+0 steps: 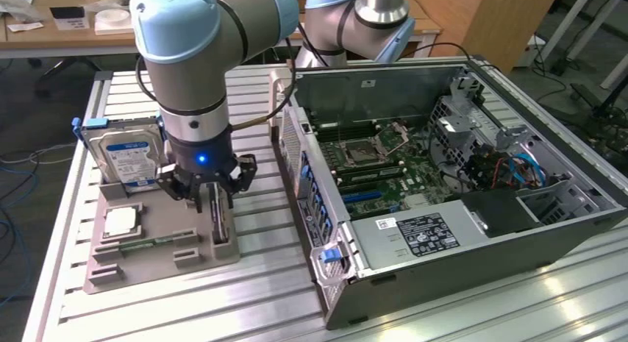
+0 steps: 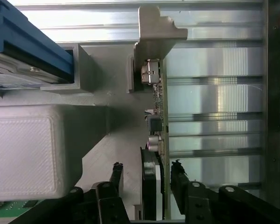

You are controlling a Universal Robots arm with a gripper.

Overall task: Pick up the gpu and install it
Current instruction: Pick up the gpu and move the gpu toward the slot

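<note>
A robot arm reaches down over a grey holder tray (image 1: 108, 272) that sits on a slatted metal table (image 1: 196, 305). To the exterior view's right of the tray lies an open computer case (image 1: 442, 272) with its motherboard (image 1: 393, 173) exposed.

The task appears to be at its very start. The gpu (image 1: 223, 223) stands on its long edge in a slot on the side of the tray nearest the case. It has not been lifted, and nothing has been fitted into the case's expansion slots as far as can be seen.

The tool (image 1: 208, 198) hangs directly over the card. In the wrist view its black fingers (image 2: 115, 176) stand one on each side of the card with a clear gap on the left side only, so the jaws are wide and grip nothing yet. Pick-up, the carry to the case and seating in the motherboard all seem to remain.

Seen edge-on, the gpu is a thin, dark board. Small silver components line one face, and a dark, rounded fan (image 2: 149, 186) bulges between the fingers. A bent silver metal bracket (image 2: 154, 32) caps the far end.

A blue-labelled hard drive (image 1: 126, 157) stands upright at the back of the tray, well apart from the card.
</note>
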